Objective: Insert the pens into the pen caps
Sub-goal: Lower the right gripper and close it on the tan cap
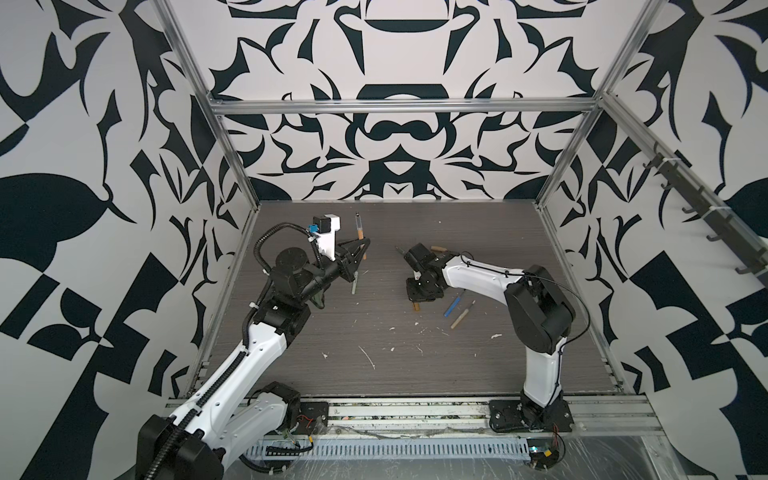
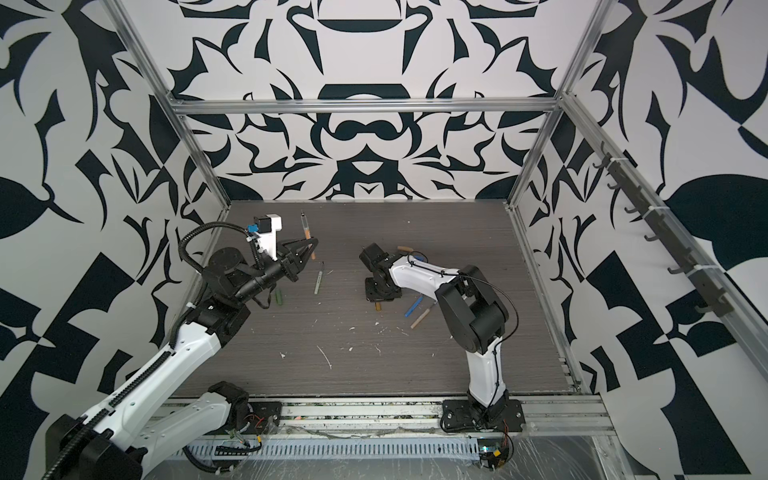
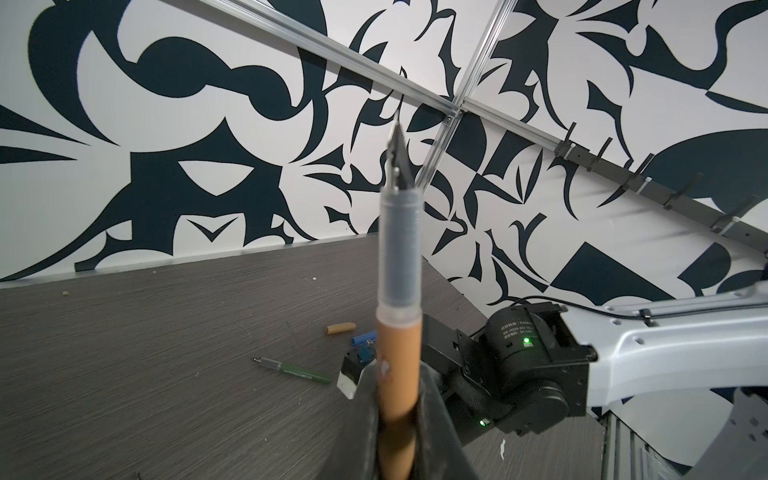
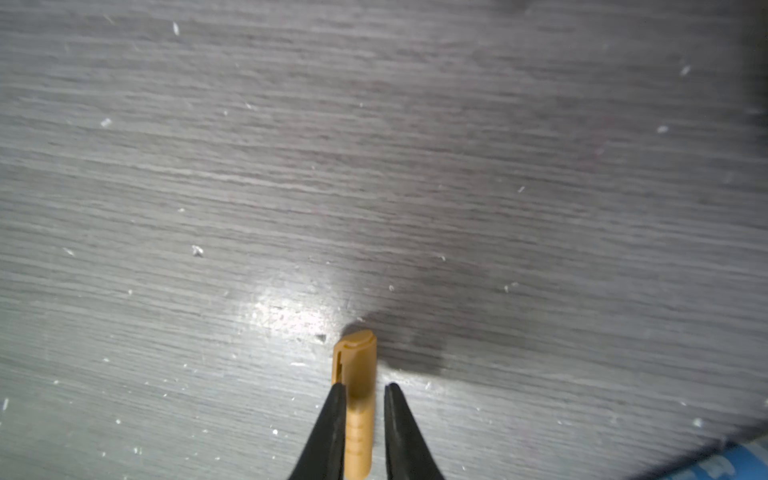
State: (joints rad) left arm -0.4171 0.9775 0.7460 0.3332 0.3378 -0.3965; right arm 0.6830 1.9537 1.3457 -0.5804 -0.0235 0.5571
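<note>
Grey wood-grain desk [image 1: 415,382] seen from above, task judged barely begun, no pen seen capped. At ten o'clock, left hand [image 1: 365,246] clamped on the ochre-brown pen [image 3: 399,357], bare tip raised; near centre, right hand [image 4: 365,386] low over the ochre-brown cap [image 4: 355,353], jaws narrowly astride it, one finger touching, firm grip impossible to tell. Loose on the desk: pale green pen [image 1: 354,284] at nine o'clock, blue pen [image 1: 454,304] and tan pen [image 1: 462,316] at three, tan cap [image 1: 439,248] at one.
</note>
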